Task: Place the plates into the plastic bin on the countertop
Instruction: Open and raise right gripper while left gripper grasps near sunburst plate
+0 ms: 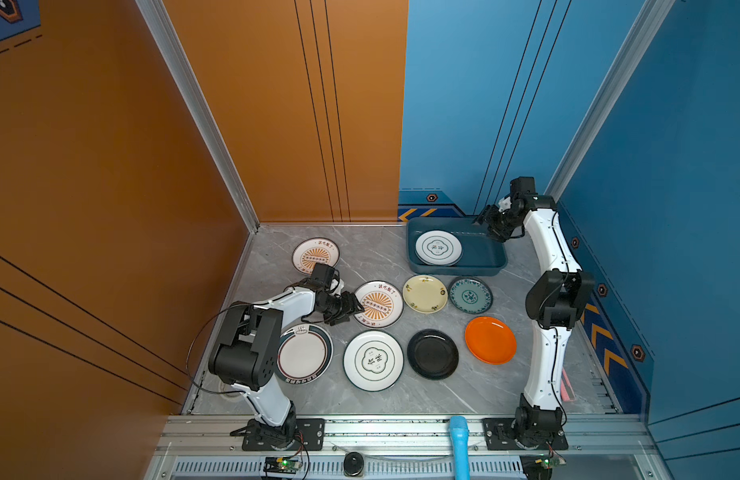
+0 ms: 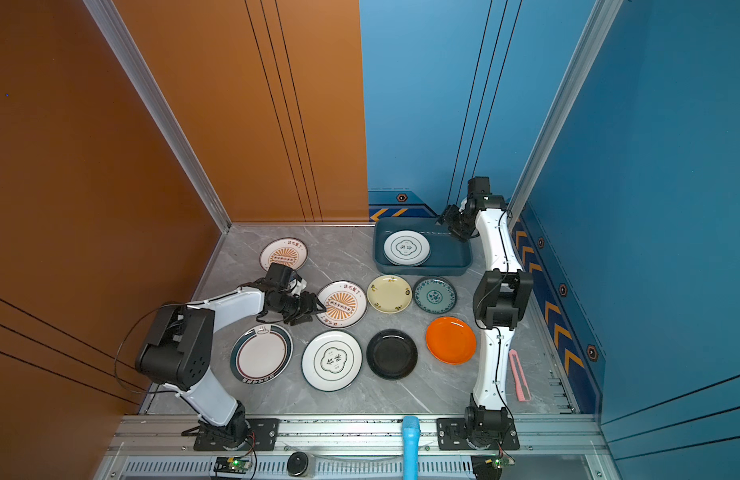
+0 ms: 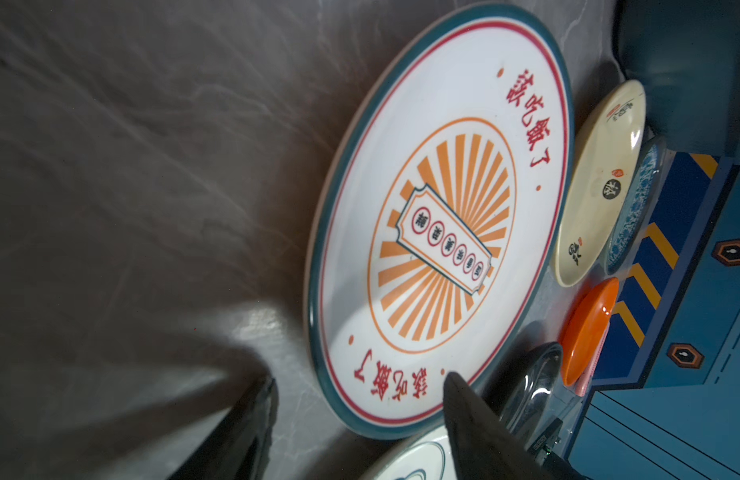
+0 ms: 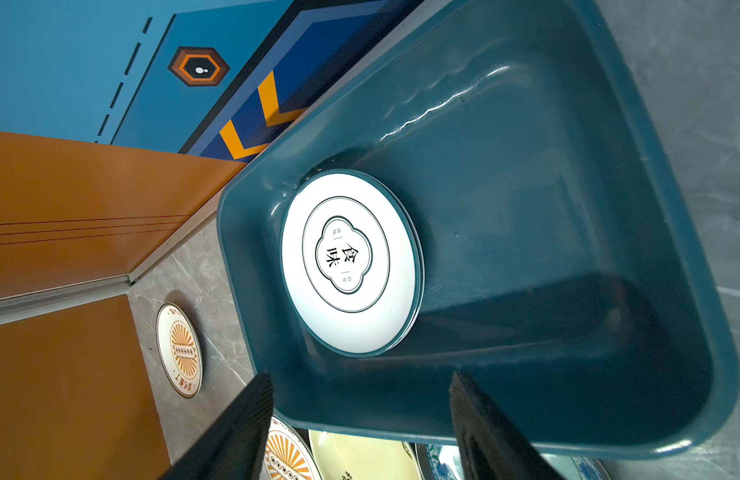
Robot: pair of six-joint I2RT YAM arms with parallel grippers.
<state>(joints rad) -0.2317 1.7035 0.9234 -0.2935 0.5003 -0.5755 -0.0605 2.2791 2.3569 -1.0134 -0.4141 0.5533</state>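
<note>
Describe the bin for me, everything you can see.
The bin is a dark teal, glossy plastic tub, rectangular with rounded corners and a flared rim. It sits upright on the countertop at the back, by the blue wall. A white emblem plate lies at its left end, seemingly atop another; the rest is bare. The open right gripper hovers over its back right corner.

Left arm (image 1: pixel 278 301), right arm (image 1: pixel 542 232): white shell links, black joint housings, thin black cables (image 1: pixel 188 353), bolted black base plates (image 1: pixel 314 432).
</note>
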